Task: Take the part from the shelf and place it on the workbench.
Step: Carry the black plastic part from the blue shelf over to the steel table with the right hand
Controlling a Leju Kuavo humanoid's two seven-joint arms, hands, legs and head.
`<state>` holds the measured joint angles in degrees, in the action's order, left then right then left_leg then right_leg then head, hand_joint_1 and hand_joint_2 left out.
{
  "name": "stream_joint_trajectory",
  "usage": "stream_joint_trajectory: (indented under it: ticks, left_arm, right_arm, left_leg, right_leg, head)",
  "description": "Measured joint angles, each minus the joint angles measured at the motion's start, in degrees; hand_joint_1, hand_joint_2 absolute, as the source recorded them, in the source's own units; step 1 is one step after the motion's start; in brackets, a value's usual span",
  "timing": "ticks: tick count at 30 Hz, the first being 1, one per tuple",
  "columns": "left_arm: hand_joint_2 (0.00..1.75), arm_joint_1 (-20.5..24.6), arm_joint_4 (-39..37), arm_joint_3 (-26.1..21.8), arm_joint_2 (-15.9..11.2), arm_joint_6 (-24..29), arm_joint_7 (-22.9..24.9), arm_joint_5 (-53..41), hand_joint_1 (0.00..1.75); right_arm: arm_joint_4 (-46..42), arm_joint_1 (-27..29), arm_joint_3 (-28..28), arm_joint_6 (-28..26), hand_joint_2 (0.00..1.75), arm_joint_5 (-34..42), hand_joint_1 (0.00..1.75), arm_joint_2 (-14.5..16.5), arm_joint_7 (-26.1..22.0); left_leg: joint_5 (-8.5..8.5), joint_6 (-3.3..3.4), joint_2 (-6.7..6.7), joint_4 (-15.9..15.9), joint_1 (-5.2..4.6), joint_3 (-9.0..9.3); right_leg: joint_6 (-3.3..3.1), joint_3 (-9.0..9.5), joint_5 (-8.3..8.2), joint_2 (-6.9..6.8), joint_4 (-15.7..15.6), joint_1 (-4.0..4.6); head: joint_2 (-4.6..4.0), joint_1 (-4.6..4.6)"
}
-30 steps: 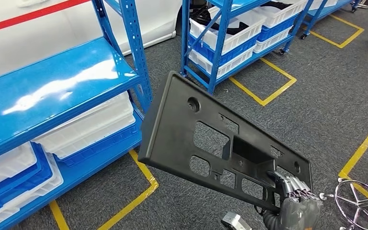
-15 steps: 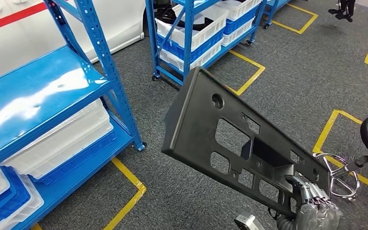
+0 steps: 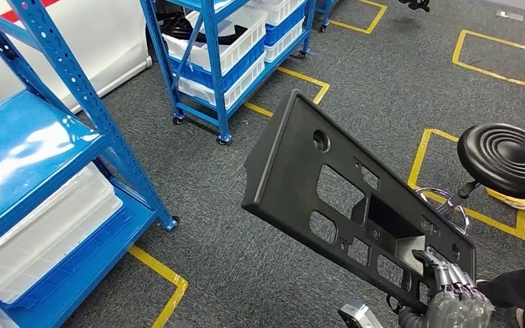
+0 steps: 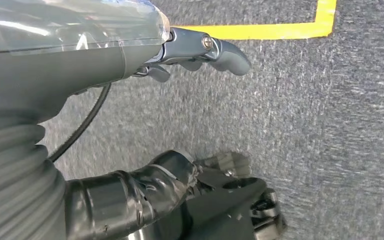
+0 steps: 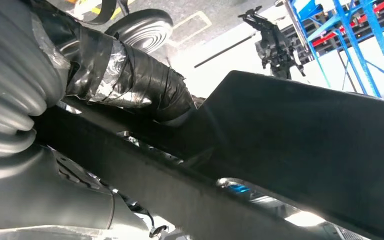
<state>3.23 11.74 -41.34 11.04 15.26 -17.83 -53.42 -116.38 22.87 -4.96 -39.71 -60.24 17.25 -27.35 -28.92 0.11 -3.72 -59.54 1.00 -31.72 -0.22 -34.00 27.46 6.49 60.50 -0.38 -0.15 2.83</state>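
Note:
The part [image 3: 328, 184] is a long black plastic panel with several cut-outs and a round hole. It hangs tilted in the air in front of me, over the grey carpet. My right hand [image 3: 451, 301] grips its lower right end from below, fingers hooked over the edge. In the right wrist view the panel's dark underside [image 5: 305, 130] runs across the picture beside the taped fingers [image 5: 130, 80]. My left hand [image 4: 130, 55] hangs over the floor, fingers apart and holding nothing.
A blue shelf [image 3: 34, 150] with white bins [image 3: 41, 232] stands at the left. A wheeled blue rack [image 3: 212, 48] with bins is further back. A black round stool [image 3: 509, 157] stands at the right. Yellow tape [image 3: 157, 273] marks squares on the carpet.
The whole view has swung to the right: the shelves have slid leftward in the picture and the stool has come into sight. My right hand still holds the panel the same way.

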Motion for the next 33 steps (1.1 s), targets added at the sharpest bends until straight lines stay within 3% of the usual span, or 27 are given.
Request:
stream_joint_trajectory:
  ticks: [1, 3, 6, 8, 9, 10, 12, 14, 17, 19, 21, 22, 23, 24, 26, 28, 30, 32, 33]
  left_arm:
    - [1.75, 0.09, 0.0, -0.04, 0.01, 0.0, 0.01, 0.02, 0.0]
    - [1.75, 0.15, 0.0, -0.1, 0.03, 0.0, 0.01, 0.04, 0.0]
    - [1.75, 0.0, 0.0, -0.13, 0.06, 0.0, -0.01, -0.01, 0.0]
    - [1.75, -0.14, 0.0, -0.15, 0.05, 0.0, -0.02, -0.02, 0.0]
    - [1.75, -0.16, 0.0, -0.16, 0.05, 0.0, -0.02, -0.03, 0.0]
    - [1.75, -0.13, 0.0, -0.17, 0.07, 0.0, -0.04, -0.05, 0.0]
    - [1.75, -0.05, 0.0, -0.17, 0.11, 0.0, -0.07, -0.1, 0.0]
    - [1.75, -0.01, 0.0, -0.18, 0.13, 0.0, -0.12, -0.15, 0.0]
    - [1.75, 0.29, 0.0, -0.19, 0.13, 0.0, -0.16, -0.28, 0.0]
    - [1.75, 0.37, 0.0, -0.2, 0.13, 0.0, -0.19, -0.36, 0.0]
    - [1.75, 0.25, 0.0, -0.22, 0.13, 0.0, -0.19, -0.4, 0.0]
    - [1.75, 0.15, 0.0, -0.22, 0.13, 0.0, -0.16, -0.42, 0.0]
    - [1.75, 0.02, 0.0, -0.23, 0.13, 0.0, -0.15, -0.46, 0.0]
    - [1.75, -0.1, 0.0, -0.25, 0.13, 0.0, -0.14, -0.5, 0.0]
    - [1.75, -0.16, 0.0, -0.32, 0.11, 0.0, -0.12, -0.55, 0.0]
    - [1.75, -0.15, 0.0, -0.46, 0.11, 0.0, -0.12, -0.56, 0.0]
    - [1.75, -0.01, 0.0, -0.6, 0.11, 0.0, -0.14, -0.57, 0.0]
    - [1.75, 0.2, 0.0, -0.65, 0.16, 0.02, -0.13, -0.59, 0.0]
    - [1.75, 0.21, 0.0, -0.68, 0.21, 0.04, -0.11, -0.6, 0.0]
  right_arm:
    - [-0.01, 0.08, -0.01, 0.0, 1.75, 0.0, 1.75, 0.01, -0.01]
    - [-0.08, 0.22, -0.03, 0.0, 1.75, 0.0, 1.75, 0.01, -0.02]
    - [-0.2, 0.12, -0.05, 0.0, 1.75, 0.03, 1.75, 0.0, -0.02]
    - [-0.19, 0.18, -0.07, 0.0, 1.75, 0.15, 1.75, 0.0, 0.02]
    - [-0.17, 0.21, -0.08, 0.0, 1.75, 0.25, 1.75, 0.0, 0.04]
    - [-0.16, 0.22, -0.09, 0.0, 1.75, 0.36, 1.75, 0.0, 0.07]
    - [-0.16, 0.18, -0.09, 0.0, 1.75, 0.52, 1.75, 0.0, 0.07]
    - [-0.21, 0.15, -0.1, 0.0, 1.75, 0.68, 1.75, 0.0, 0.06]
    - [-0.31, 0.28, -0.13, 0.0, 1.75, 0.93, 1.75, 0.0, -0.01]
    - [-0.4, 0.29, -0.16, -0.01, 1.75, 1.07, 1.75, 0.01, -0.11]
    - [-0.44, 0.22, -0.2, -0.02, 1.75, 1.34, 1.75, 0.02, -0.24]
    - [-0.43, 0.2, -0.22, -0.02, 1.75, 1.47, 1.75, 0.02, -0.31]
    - [-0.42, 0.22, -0.24, -0.02, 1.75, 1.58, 1.75, 0.02, -0.43]
    - [-0.42, 0.25, -0.26, -0.02, 1.75, 1.66, 1.75, 0.02, -0.56]
    - [-0.43, 0.3, -0.33, -0.02, 1.75, 1.8, 1.75, 0.02, -0.79]
    - [-0.44, 0.32, -0.43, -0.02, 1.75, 1.91, 1.75, 0.05, -0.86]
    - [-0.45, 0.42, -0.5, -0.02, 1.75, 1.97, 1.75, 0.17, -0.9]
    - [-0.5, 0.7, -0.58, -0.03, 1.75, 2.0, 1.75, 0.28, -0.95]
    - [-0.56, 0.83, -0.64, -0.03, 1.75, 2.02, 1.75, 0.31, -0.96]
  left_leg:
    - [0.18, 0.43, 0.6, 0.09, 0.0, 0.02]
    - [0.59, 1.26, 1.9, 0.62, 0.06, 0.17]
    - [0.76, 1.92, 4.04, 0.97, -0.04, 0.18]
    - [0.63, 1.99, 5.61, 0.97, -0.15, 0.14]
    - [0.54, 1.96, 6.35, 0.96, -0.17, 0.19]
    - [0.44, 1.89, 7.0, 0.96, -0.18, 0.3]
    - [0.13, 1.54, 8.14, 0.95, -0.3, 0.69]
    - [-0.15, 1.01, 9.1, 0.94, -0.5, 1.01]
    - [-0.55, 0.12, 10.19, 1.11, -0.52, 1.59]
    - [-2.34, -0.38, 8.3, -1.06, -0.41, 0.96]
    - [-5.89, -0.57, 5.42, -7.63, -0.3, -2.09]
    - [-7.37, -0.62, 4.72, -11.41, -0.28, -3.98]
    - [-7.83, -0.67, 4.41, -13.92, -0.28, -5.35]
    - [-7.16, -0.7, 4.27, -14.51, -0.28, -5.87]
    - [-2.99, -0.6, 3.56, -9.31, -0.21, -4.03]
    - [0.0, -0.37, 1.1, -2.52, 0.01, -1.35]
    - [0.24, -0.1, -0.34, -0.02, 0.01, -0.32]
    - [0.44, 0.5, 0.7, 0.51, 0.0, -0.02]
    - [0.61, 0.89, 1.34, 0.86, 0.06, 0.13]
  right_leg:
    - [0.33, -0.16, -0.14, 0.52, -0.09, -0.15]
    - [0.85, -0.82, 0.7, -0.73, 1.07, -0.18]
    - [1.48, -4.9, 5.62, -4.99, 9.78, -0.1]
    - [1.71, -7.36, 7.19, -5.84, 14.86, -0.29]
    - [1.72, -7.15, 6.39, -6.06, 14.53, -0.37]
    - [1.64, -5.8, 4.71, -6.45, 12.02, -0.39]
    - [1.16, -1.52, 1.39, -8.71, 4.01, -0.02]
    - [0.41, 0.67, 0.4, -10.28, -0.48, 0.59]
    - [-0.54, 0.71, 0.36, -8.84, -1.15, 0.68]
    - [-1.25, 1.12, -0.02, -7.61, -1.78, 0.26]
    - [-1.76, 1.23, -0.16, -6.41, -1.93, 0.12]
    - [-1.9, 1.19, -0.15, -5.71, -1.87, 0.18]
    - [-1.96, 1.19, -0.12, -4.9, -1.8, 0.21]
    - [-1.96, 1.22, -0.07, -4.04, -1.7, 0.22]
    - [-1.76, 1.32, 0.11, -2.34, -1.36, 0.14]
    - [-1.28, 1.12, 0.44, -0.98, -0.74, 0.14]
    - [-0.63, 0.64, 0.53, 0.13, -0.37, 0.08]
    - [0.06, 0.32, 0.41, 0.98, -0.46, -0.1]
    - [0.37, 0.14, 0.66, 0.26, -0.15, -0.05]
  head:
    - [0.0, 0.0]
    - [0.0, 0.07]
    - [0.0, 0.2]
    - [0.0, 0.19]
    - [0.0, 0.19]
    - [0.0, 0.19]
    - [0.0, 0.2]
    - [0.0, 0.17]
    - [0.0, 0.17]
    - [0.0, 0.11]
    - [0.0, 0.03]
    - [0.0, 0.01]
    - [0.0, 0.01]
    - [0.0, 0.01]
    - [0.0, 0.01]
    - [0.0, 0.03]
    - [0.0, 0.04]
    - [0.0, 0.03]
    - [0.0, 0.1]
